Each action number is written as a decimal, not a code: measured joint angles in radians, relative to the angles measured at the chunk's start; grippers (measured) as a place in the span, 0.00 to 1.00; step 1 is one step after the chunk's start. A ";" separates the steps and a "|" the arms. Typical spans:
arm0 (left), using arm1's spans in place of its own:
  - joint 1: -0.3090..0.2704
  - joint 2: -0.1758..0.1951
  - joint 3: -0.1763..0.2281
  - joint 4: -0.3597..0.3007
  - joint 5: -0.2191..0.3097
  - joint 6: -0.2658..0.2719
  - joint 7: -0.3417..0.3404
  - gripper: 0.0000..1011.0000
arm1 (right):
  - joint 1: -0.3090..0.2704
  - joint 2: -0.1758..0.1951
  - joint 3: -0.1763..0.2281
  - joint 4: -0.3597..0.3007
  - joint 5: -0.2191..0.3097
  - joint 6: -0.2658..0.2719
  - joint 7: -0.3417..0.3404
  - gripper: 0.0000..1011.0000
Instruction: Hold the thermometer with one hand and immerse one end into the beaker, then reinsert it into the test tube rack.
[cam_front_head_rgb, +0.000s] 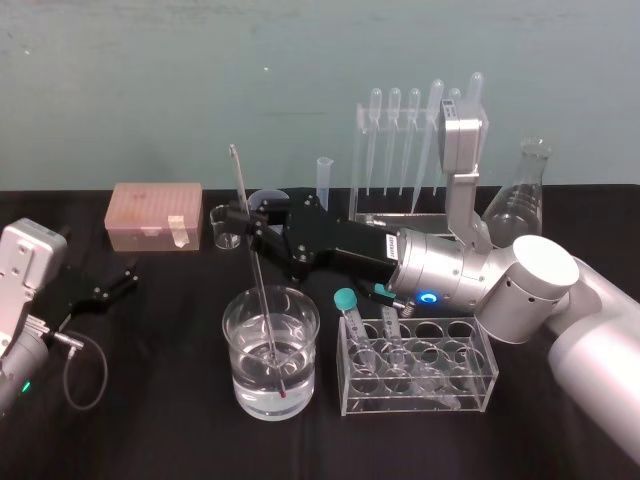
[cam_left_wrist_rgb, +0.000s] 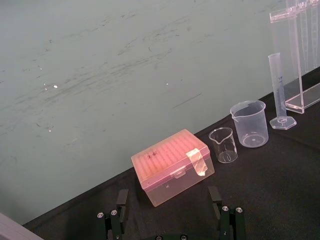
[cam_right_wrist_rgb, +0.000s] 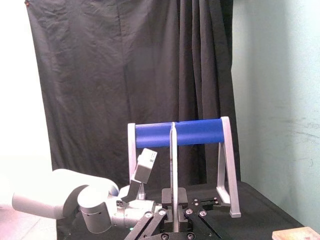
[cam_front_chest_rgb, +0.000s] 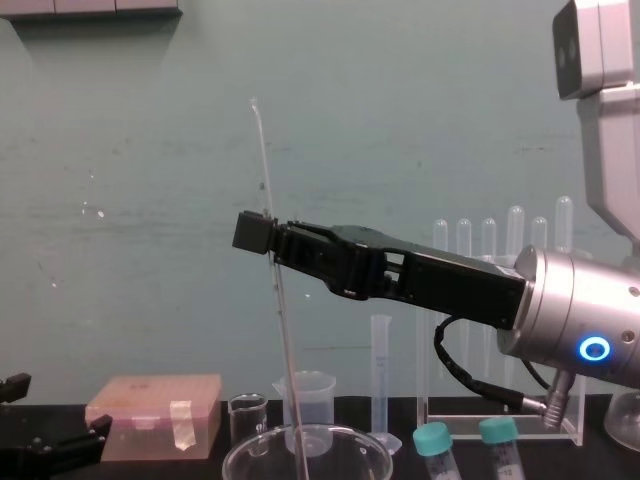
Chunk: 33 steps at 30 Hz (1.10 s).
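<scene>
Over one beaker (cam_front_head_rgb: 232, 340), right tool (cam_front_head_rgb: 248, 222) gripping one thermometer (cam_front_head_rgb: 258, 272), tip submerged

Red-tipped clear thermometer (cam_front_head_rgb: 263, 290); pink box (cam_front_head_rgb: 157, 215)

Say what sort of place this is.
Probably a lab bench: a clear glass beaker of water, a tall clear acrylic pipette rack, and a long thin glass thermometer held by the right gripper.
</scene>
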 joint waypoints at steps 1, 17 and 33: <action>0.000 0.000 0.000 0.000 0.000 0.000 0.000 1.00 | 0.000 0.000 0.000 -0.001 0.000 0.000 0.000 0.06; 0.000 0.000 0.000 0.000 0.000 0.000 0.000 1.00 | 0.067 0.027 0.069 -0.113 0.099 0.067 -0.014 0.06; 0.000 0.000 0.000 0.000 0.000 0.000 0.000 1.00 | 0.210 0.090 0.148 -0.219 0.219 0.176 -0.084 0.06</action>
